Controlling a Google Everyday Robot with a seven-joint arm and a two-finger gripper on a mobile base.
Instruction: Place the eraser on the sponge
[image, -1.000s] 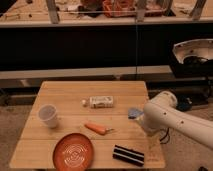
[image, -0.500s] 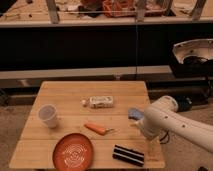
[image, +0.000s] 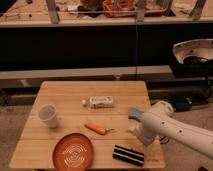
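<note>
Pincer (image: 132, 129): low over the right side of the tabletop (image: 65, 92), tucked under the white arm (image: 156, 124). You cannot tell its opening or whether it holds anything.
Eraser (image: 128, 155): judged to be the black, striped, flat block at the front edge. It lies just camera-side of your pincer, long axis roughly left-right.
Sponge (image: 134, 113): blue and soft-looking, half hidden by the arm, just beyond the pincer.
Relation: eraser and sponge lie apart, with the pincer between them.

One camera looks down from high on the near side, at middling range, facing 12 o'clock over the whole tabletop (image: 65, 92), with the arm (image: 170, 131) and its jaws at 4 o'clock.
</note>
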